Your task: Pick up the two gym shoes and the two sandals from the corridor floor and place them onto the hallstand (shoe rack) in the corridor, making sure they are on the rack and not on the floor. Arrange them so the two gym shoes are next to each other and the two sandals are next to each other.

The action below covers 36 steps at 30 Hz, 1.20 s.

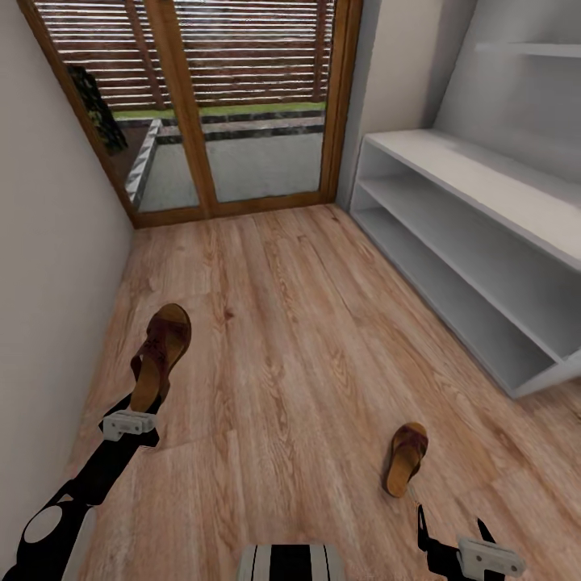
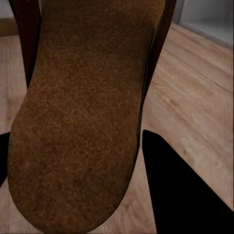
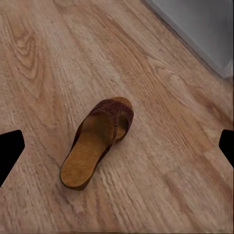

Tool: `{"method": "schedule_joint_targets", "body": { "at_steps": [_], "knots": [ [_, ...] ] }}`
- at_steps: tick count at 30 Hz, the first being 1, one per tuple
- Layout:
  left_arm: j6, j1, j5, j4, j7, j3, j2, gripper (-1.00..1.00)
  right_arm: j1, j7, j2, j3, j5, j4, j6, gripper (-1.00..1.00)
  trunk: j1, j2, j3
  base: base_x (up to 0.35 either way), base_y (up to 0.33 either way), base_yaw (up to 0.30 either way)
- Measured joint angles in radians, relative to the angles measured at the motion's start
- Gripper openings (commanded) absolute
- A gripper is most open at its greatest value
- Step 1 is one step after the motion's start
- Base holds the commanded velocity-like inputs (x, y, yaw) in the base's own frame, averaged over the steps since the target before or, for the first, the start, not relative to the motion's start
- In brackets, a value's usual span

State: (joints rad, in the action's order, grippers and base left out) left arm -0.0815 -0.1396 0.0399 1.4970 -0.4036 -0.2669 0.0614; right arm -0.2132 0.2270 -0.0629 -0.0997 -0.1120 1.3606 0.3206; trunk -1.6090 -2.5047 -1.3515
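Nearest us, our left gripper (image 1: pixel 139 403) at eight o'clock grips one sandal (image 1: pixel 161 353) by the heel, fingers (image 2: pixel 180 195) closed on it; our right gripper (image 1: pixel 452 528) at five o'clock hangs spread wide, empty, over the other sandal (image 1: pixel 405 457) on the floor (image 1: pixel 307 339); the hallstand (image 1: pixel 484 242) stands at two o'clock

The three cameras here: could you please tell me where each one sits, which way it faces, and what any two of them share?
Head view: from the robot's head, forward and down along the corridor floor to the hallstand; the left gripper holds a sandal, and the right gripper hangs near the second sandal.
Left wrist view: at the left gripper, facing the held sandal's footbed; two dark fingers show.
Right wrist view: above the floor, facing the second sandal; fingertips at the edges.
Shared: head and right wrist views both show the second sandal.
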Motion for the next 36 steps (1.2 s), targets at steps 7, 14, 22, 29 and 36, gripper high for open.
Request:
{"method": "schedule_joint_targets", "body": {
  "at_steps": [7,14,22,29,36],
  "knots": [
    [0.0,0.0,0.0,0.0,0.0,0.0,0.0,-1.0,0.0,0.0,0.0,0.0,0.0,0.0,0.0,1.0,0.0,0.0,0.0,0.0,0.0,-0.284],
    [0.0,0.0,0.0,0.0,0.0,0.0,0.0,-1.0,0.0,0.0,0.0,0.0,0.0,0.0,0.0,1.0,0.0,0.0,0.0,0.0,0.0,-0.284],
    [0.0,0.0,0.0,0.0,0.0,0.0,0.0,-1.0,0.0,0.0,0.0,0.0,0.0,0.0,0.0,1.0,0.0,0.0,0.0,0.0,0.0,-0.274],
    [0.0,0.0,0.001,0.0,0.0,0.0,0.0,-1.0,0.0,0.0,0.0,0.0,0.0,0.001,0.0,1.0,0.0,0.0,0.0,0.0,0.0,-0.185],
    [0.0,0.0,0.001,0.0,0.0,0.0,0.0,-1.0,0.0,0.0,0.0,0.0,0.0,0.0,0.0,1.0,0.0,0.0,0.0,0.0,0.0,-0.033]
  ]
}}
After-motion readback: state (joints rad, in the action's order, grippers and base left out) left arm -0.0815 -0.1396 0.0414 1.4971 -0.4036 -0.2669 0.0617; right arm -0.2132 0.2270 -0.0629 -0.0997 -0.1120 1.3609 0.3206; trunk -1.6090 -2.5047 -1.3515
